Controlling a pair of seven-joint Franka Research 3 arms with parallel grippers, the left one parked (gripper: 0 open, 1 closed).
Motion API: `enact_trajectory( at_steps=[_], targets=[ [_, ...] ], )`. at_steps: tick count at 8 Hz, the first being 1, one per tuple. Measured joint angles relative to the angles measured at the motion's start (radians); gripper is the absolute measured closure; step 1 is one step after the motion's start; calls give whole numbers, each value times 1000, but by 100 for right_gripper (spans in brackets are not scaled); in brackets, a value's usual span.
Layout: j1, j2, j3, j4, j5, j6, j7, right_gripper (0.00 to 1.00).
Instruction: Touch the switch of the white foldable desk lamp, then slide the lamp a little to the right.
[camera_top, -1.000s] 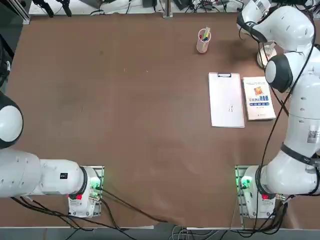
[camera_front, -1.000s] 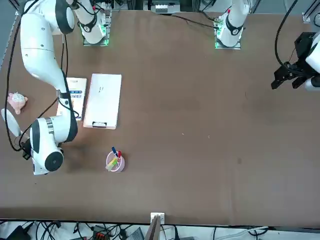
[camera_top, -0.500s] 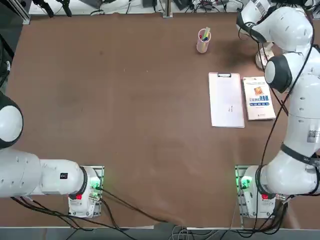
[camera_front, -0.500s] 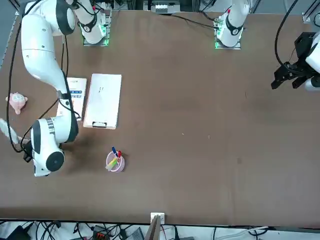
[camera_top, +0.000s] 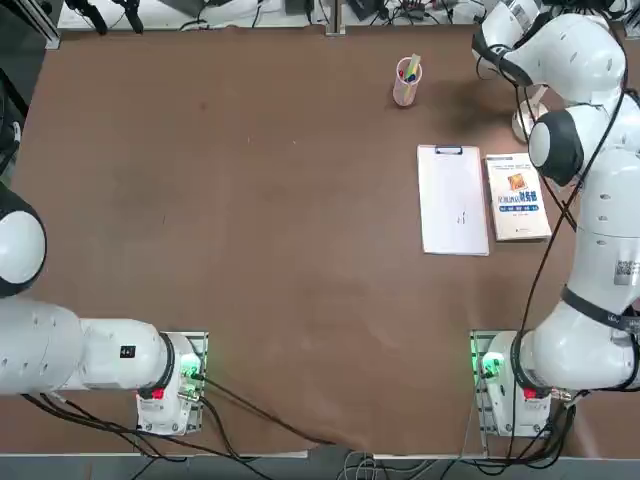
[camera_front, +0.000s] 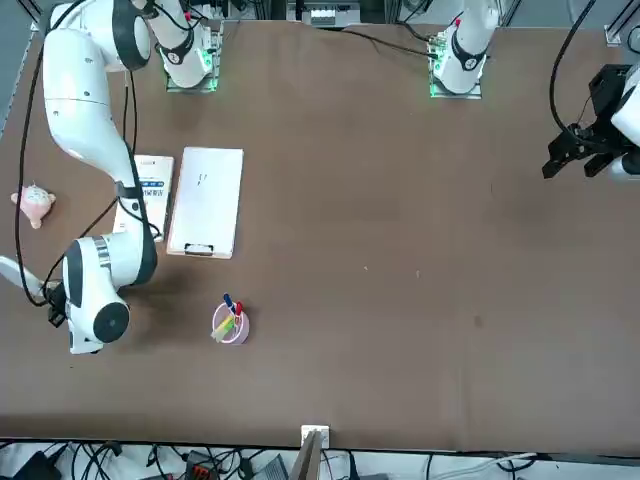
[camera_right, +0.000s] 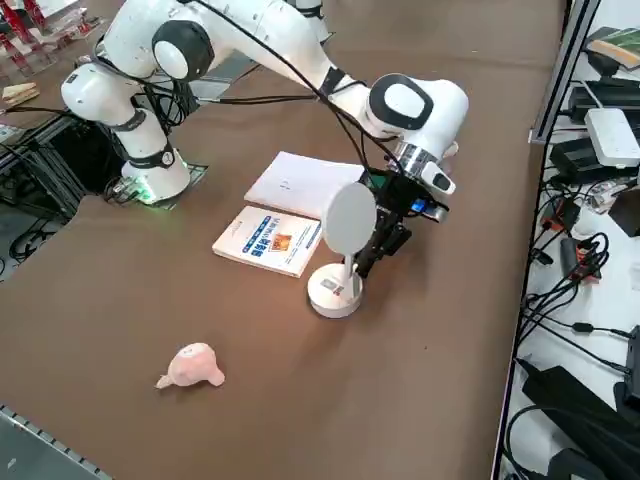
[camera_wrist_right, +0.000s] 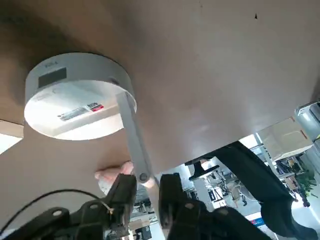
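Lamp (camera_right: 337, 290) is standing near the table's (camera_top: 250, 250) far right edge in the top view, its disc base flat on the brown surface, thin arm rising to a round head. Going left to right in that view: a pink pen cup (camera_top: 406, 83) is sitting far out, then a clipboard (camera_top: 452, 200), then a book (camera_top: 517, 196) just beside it, with the lamp beyond the book, mostly hidden by the right arm. In the side view a small pink toy (camera_right: 190, 367) is lying well apart from the lamp, nearer the camera. Right gripper (camera_wrist_right: 148, 186) is reaching in at the lamp's arm; in the wrist view its fingers (camera_wrist_right: 125, 189) are standing narrowly apart, one on each side of the thin arm near its hinge. They are not yet pressing on it.
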Motion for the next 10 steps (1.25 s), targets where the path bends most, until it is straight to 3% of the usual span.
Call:
enact_trajectory(
  at_steps=[2, 5, 10],
  targets=[
    [0, 0, -3, 1, 0, 6, 10, 74],
    [0, 0, -4, 1, 0, 9, 18, 75],
    [30, 0, -4, 8, 0, 1, 19, 60]
  ],
)
